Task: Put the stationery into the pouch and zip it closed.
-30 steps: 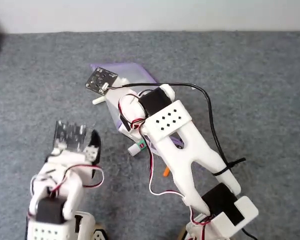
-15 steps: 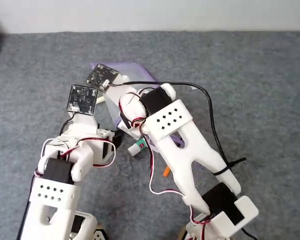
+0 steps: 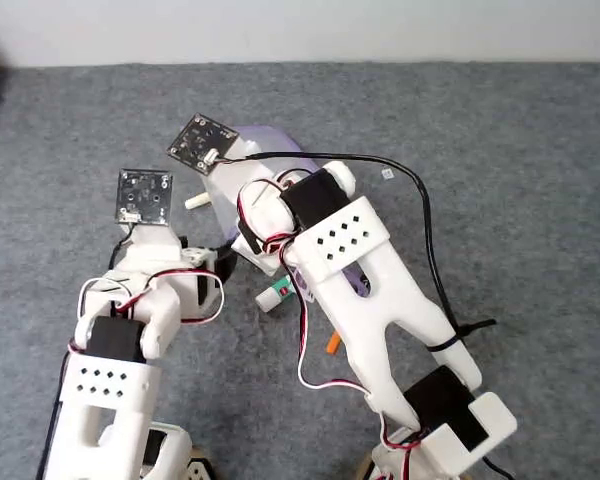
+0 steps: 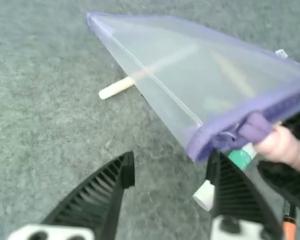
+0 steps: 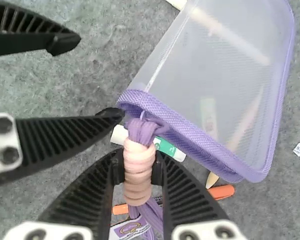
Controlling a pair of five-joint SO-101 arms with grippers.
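Your right gripper (image 5: 139, 154) has its fingers clenched on the pink zipper pull (image 5: 138, 175). The left gripper (image 4: 171, 160) fingers are released, and the pouch (image 4: 200, 85) corner lies just ahead between them. The pouch's long axis runs far-left over the counter (image 3: 500, 150).

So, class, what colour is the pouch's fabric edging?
Purple, clearest on the pouch in the right wrist view.

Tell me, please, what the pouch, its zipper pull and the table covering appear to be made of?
Pouch: translucent, faintly meshed plastic sheet, since contents show through; purple woven fabric edging.
Zipper pull: pink ribbed piece, probably rubber or soft plastic, on purple cord.
Table covering: grey, matte, fuzzy, likely felt or carpet.
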